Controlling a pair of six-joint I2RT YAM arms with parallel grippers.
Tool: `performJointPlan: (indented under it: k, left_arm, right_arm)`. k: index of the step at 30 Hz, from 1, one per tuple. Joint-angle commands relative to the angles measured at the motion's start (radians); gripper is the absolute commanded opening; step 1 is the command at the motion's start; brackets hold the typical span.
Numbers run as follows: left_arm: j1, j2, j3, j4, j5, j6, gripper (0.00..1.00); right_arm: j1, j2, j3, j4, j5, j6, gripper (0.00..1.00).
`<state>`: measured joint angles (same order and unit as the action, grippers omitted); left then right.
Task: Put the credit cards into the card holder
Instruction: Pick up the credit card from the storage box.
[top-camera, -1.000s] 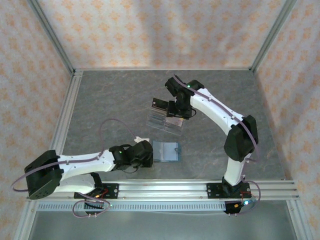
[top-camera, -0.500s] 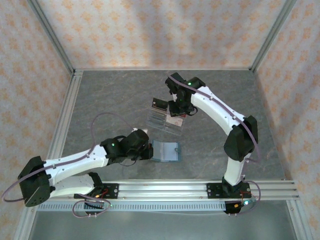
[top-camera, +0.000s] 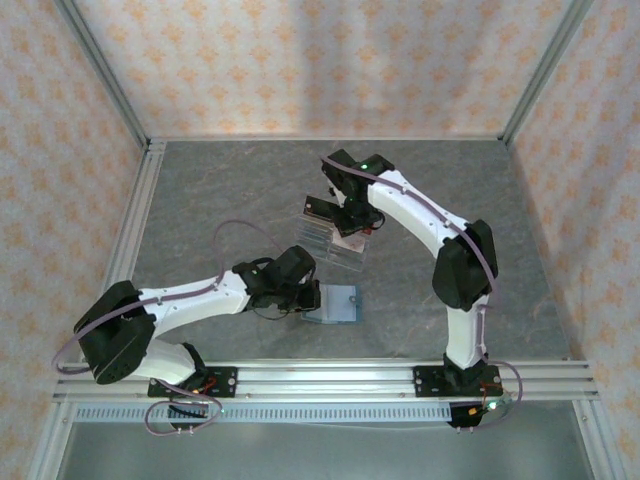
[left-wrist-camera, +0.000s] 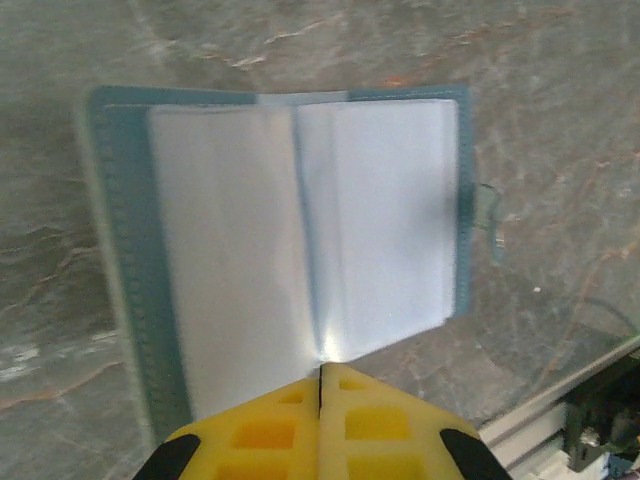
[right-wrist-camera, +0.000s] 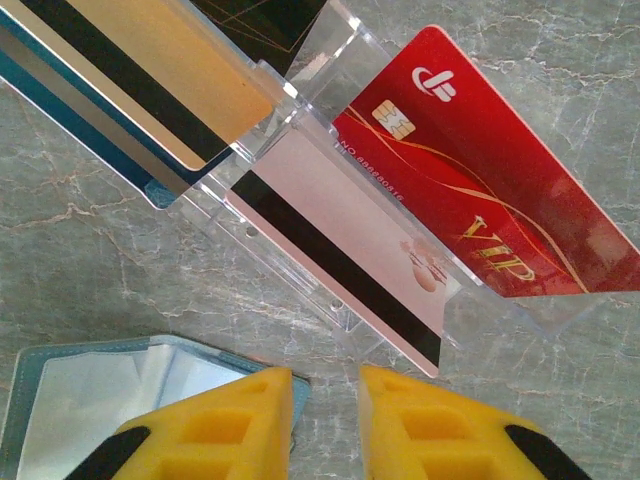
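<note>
— Where is the card holder (left-wrist-camera: 300, 220) found, and in what state?
— It is laid open and flat on the table (top-camera: 220, 200), with its pale inside turned up and its clasp (left-wrist-camera: 489, 214) at one side edge.
— How is the left gripper (left-wrist-camera: 320, 378) seen?
— Its yellow fingers (left-wrist-camera: 260, 428) are pressed together with nothing between them. The tips are set at the card holder's near edge, on the line of the fold.
— And the cards?
— The red card (right-wrist-camera: 480, 170) and the black card (right-wrist-camera: 262, 14) are kept in the clear rack (right-wrist-camera: 300, 115), just beyond the card holder and apart from it. In the same rack other cards (right-wrist-camera: 330, 250) with dark stripes are lodged.
— The right gripper (right-wrist-camera: 325, 390)?
— It is held over the rack, on the card holder's far side. Its jaws are parted by a narrow gap, and nothing is gripped.
</note>
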<state>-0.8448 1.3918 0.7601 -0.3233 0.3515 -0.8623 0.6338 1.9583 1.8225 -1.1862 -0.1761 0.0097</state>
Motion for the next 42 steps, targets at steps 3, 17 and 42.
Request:
performJointPlan:
  k: [3,17,42]
  left_arm:
    - [0.027,-0.001,-0.058,0.023,0.026,0.023,0.06]
    - [0.039,0.039,-0.109,0.047,0.043,0.042,0.05]
    - [0.056,-0.004,-0.14,0.039,0.043,0.039,0.05]
  right_arm:
    - [0.004,0.027,0.045,-0.03,0.014,-0.047,0.25]
    - [0.02,0.095,0.087,-0.023,0.097,-0.056,0.26]
    - [0.034,0.169,0.106,-0.015,0.176,-0.074,0.18]
